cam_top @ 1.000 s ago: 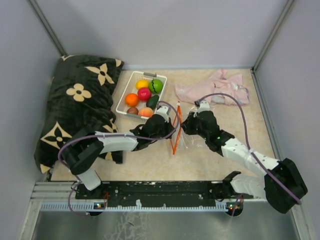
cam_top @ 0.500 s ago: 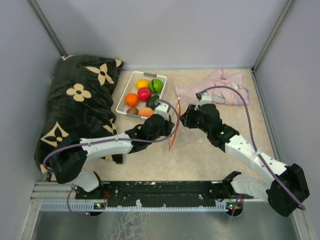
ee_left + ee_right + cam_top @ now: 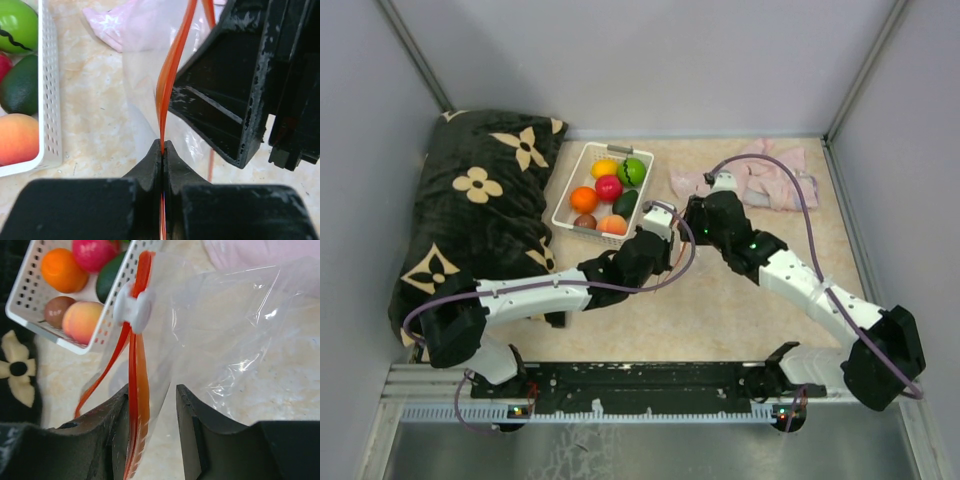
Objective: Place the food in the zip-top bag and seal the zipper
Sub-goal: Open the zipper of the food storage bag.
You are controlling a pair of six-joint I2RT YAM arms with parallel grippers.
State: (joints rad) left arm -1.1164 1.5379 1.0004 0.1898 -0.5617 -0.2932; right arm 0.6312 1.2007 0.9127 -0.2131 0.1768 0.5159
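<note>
Left end effector [image 3: 163, 146] clenched on zipper [image 3: 172, 75]; right end effector [image 3: 151, 392] released, jaws straddling zip-top bag [image 3: 225, 330] mouth, beside white basket [image 3: 568, 190] holding food [image 3: 609, 187]. I judge film light, limp, slippery: grip stiff zipper strip, not film.

A lab test booth: plain grey walls [image 3: 650, 60], metal corner posts [image 3: 413, 50], a beige tabletop [image 3: 720, 310].

- bag [image 3: 240, 330]: thin clear plastic, glossy, crinkled
- zipper [image 3: 132, 385]: smooth red-orange plastic
- basket [image 3: 25, 300]: white matt plastic, perforated
- toy fruit [image 3: 82, 320]: smooth plastic, faint sheen
- cloth [image 3: 760, 180]: soft pink fabric
- pillow [image 3: 470, 220]: plush dark fabric
- worktop [image 3: 90, 100]: smooth, mottled beige
</note>
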